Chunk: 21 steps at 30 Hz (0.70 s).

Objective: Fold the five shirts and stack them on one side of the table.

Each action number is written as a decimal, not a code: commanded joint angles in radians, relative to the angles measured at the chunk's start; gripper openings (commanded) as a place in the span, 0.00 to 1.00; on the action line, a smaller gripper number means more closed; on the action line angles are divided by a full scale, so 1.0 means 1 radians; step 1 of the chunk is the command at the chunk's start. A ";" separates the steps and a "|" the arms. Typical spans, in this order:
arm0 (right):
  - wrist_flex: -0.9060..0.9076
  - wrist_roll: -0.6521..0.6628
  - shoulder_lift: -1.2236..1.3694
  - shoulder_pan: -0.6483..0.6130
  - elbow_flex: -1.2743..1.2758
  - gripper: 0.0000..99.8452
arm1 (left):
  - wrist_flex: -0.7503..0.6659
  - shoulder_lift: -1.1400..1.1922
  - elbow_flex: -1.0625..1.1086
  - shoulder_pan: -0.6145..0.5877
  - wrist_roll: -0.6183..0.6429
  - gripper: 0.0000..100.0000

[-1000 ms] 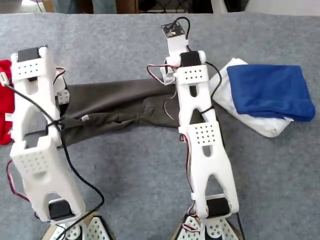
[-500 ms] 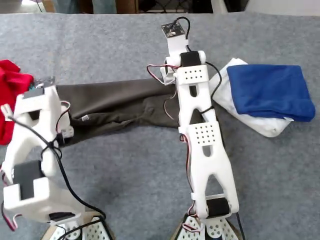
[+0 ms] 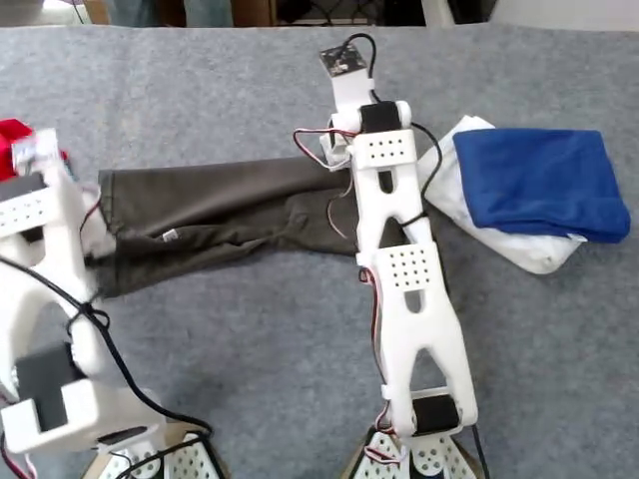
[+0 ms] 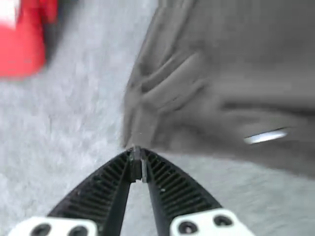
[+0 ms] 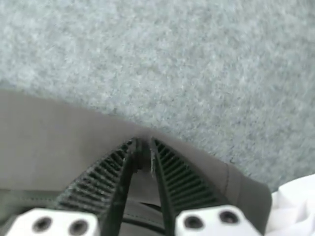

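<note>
While left gripper (image 4: 136,160) and right gripper (image 5: 142,147) sat pressed shut at grey shirt (image 3: 230,210) edges, hold unclear; cloth might slip, skewing fold

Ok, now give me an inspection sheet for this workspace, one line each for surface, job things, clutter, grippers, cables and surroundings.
Surface: grey felt table cover, flat.
Job's things: dark shirt spread out mid-table; blue shirt folded on top of the folded white shirt at one side; red shirt bunched at the opposite edge.
Clutter: nothing seen.
Grippers: left gripper shut on the dark shirt's corner; right gripper shut, with its tips over the dark shirt near its edge, pinch unconfirmed.
Cables: black lead hangs loose along the left arm; thin wires loop beside the right arm, above the dark shirt.
Surroundings: furniture beyond the far edge.
</note>
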 commanded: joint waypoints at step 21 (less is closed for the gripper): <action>-0.002 0.129 0.031 0.002 -0.041 0.04 | -0.006 0.423 -0.352 0.145 0.041 0.03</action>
